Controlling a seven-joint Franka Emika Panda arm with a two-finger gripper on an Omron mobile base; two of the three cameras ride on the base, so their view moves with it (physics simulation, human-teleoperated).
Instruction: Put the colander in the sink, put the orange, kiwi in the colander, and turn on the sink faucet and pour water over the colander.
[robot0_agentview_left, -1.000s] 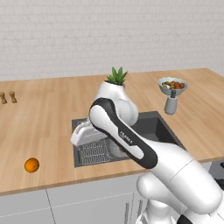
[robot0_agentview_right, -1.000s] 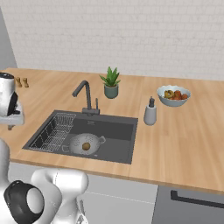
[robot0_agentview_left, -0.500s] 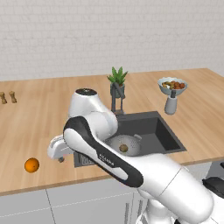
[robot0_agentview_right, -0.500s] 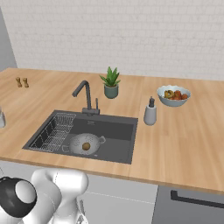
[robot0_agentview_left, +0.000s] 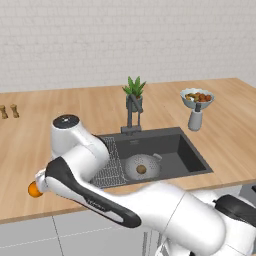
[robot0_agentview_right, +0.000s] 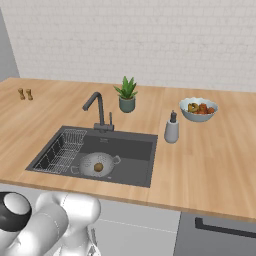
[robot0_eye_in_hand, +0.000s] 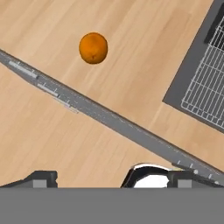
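Observation:
The orange (robot0_eye_in_hand: 93, 47) lies on the wooden counter, up and left of my gripper (robot0_eye_in_hand: 113, 179), which is open with nothing between its tips. In the left base view the orange (robot0_agentview_left: 33, 190) peeks out at the counter's front left, right beside my hand. The grey colander (robot0_agentview_left: 142, 166) (robot0_agentview_right: 97, 164) stands in the dark sink (robot0_agentview_left: 186, 154) (robot0_agentview_right: 135, 150) with the kiwi (robot0_agentview_left: 141, 169) (robot0_agentview_right: 98, 167) inside it. Behind the basin rises the faucet (robot0_agentview_left: 131, 112) (robot0_agentview_right: 97, 107). No water shows.
A wire rack (robot0_agentview_right: 62, 150) (robot0_eye_in_hand: 207, 83) fills the sink's left part. Potted plant (robot0_agentview_right: 126, 95), soap dispenser (robot0_agentview_right: 171, 130) and white-rimmed fruit bowl (robot0_agentview_right: 199, 108) stand behind and right of the sink. Two shakers (robot0_agentview_left: 9, 111) sit far left. The counter's front edge (robot0_eye_in_hand: 109, 118) crosses the hand view.
My arm has swung from over the sink to the left and down, bringing the hand low at the counter's front left by the orange. Colander and kiwi have stayed put.

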